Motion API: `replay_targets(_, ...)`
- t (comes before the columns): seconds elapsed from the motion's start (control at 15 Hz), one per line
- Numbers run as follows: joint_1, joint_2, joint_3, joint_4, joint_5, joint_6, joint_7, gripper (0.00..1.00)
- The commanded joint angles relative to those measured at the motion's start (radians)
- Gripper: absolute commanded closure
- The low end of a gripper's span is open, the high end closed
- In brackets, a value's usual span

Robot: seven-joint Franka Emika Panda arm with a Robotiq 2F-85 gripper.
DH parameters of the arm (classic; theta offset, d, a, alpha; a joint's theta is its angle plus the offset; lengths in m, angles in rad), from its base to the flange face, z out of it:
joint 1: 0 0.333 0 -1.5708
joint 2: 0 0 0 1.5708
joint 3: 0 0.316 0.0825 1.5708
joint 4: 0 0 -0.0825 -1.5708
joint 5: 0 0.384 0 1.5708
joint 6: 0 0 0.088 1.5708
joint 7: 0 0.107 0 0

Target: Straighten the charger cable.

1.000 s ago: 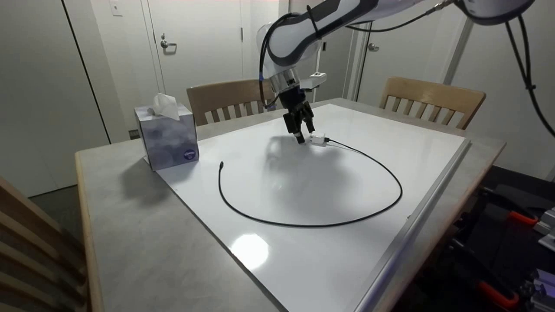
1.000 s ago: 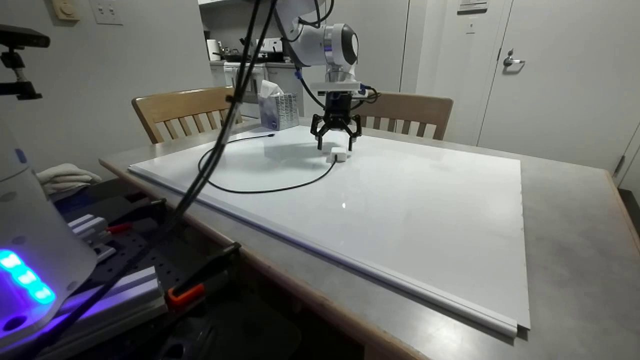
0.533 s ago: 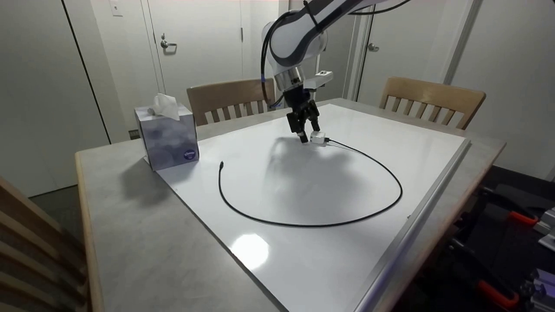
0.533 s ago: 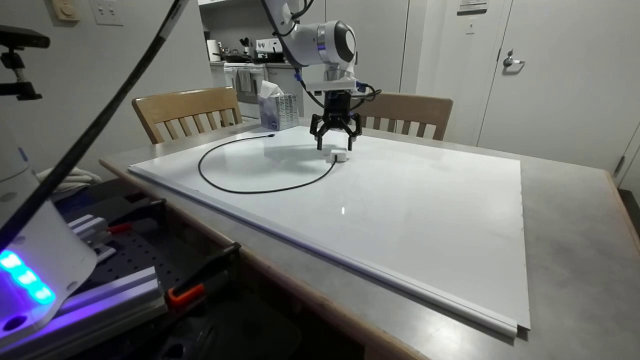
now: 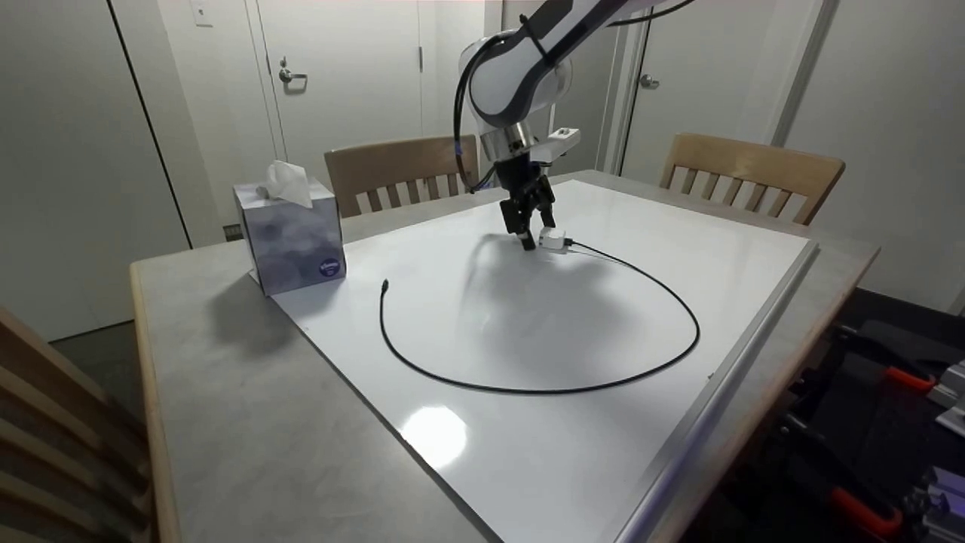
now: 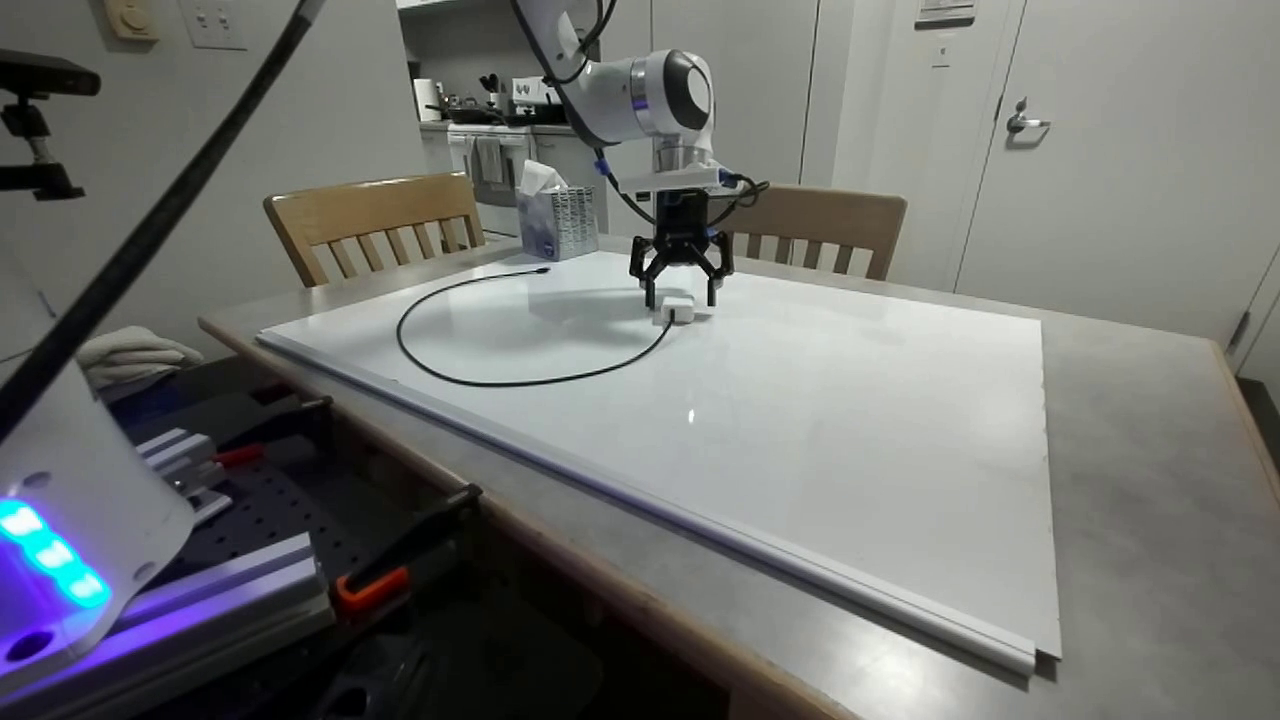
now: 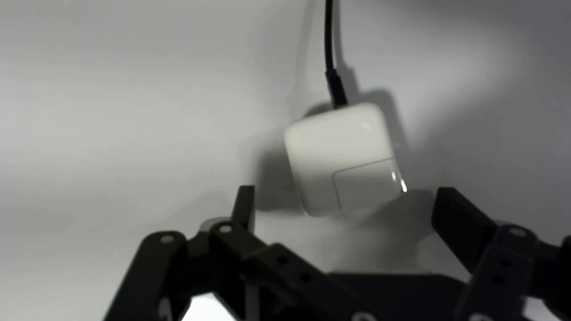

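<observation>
Across a grey counter [image 6: 1150, 500] lies a broad white board [image 6: 850, 430]. Low over it, the hand [image 6: 681, 298] has its fingers spread wide and nothing in its grip; in the wrist view a gap shows on either side of the white charger block [image 7: 343, 151], which sits askew and seems mostly ahead of the fingertips [image 7: 243, 203]. Closing from here could catch only the block's near corners, so that it twists or squirts forward over the slick-looking board; lowering without first moving ahead might bring the tips onto the board short of a good hold. Out from the block, the charger cable [image 5: 528, 391] runs in a broad curve over the board to its free end [image 5: 385, 286] near the tissue box [image 5: 290, 241]. Nothing pins that far end, so hauling on the block may simply drag the whole curve along rather than draw it straight. Too sharp a tug could pull the cable out of the block instead. Swung the wrong way, the bend nearest the metal rail [image 5: 718, 407] might snag there, and the free end might bump the box.
</observation>
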Motion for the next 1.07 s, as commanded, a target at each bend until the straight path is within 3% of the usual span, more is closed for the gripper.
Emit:
replay_targets(0.0, 0.012, -0.085, -0.048, -0.158, 0.041, 0.185, 0.005, 0.00)
replay_targets(0.67, -0.035, -0.255, -0.049, -0.490, 0.190, 0.472, -0.038, 0.00)
replay_targets(0.73, -0.049, -0.252, -0.038, -0.498, 0.220, 0.486, -0.057, 0.00)
replay_targets(0.8, -0.004, -0.206, -0.074, -0.405, 0.193, 0.432, -0.024, 0.00)
replay_targets(1.0, -0.017, -0.222, -0.069, -0.440, 0.217, 0.458, -0.039, 0.00)
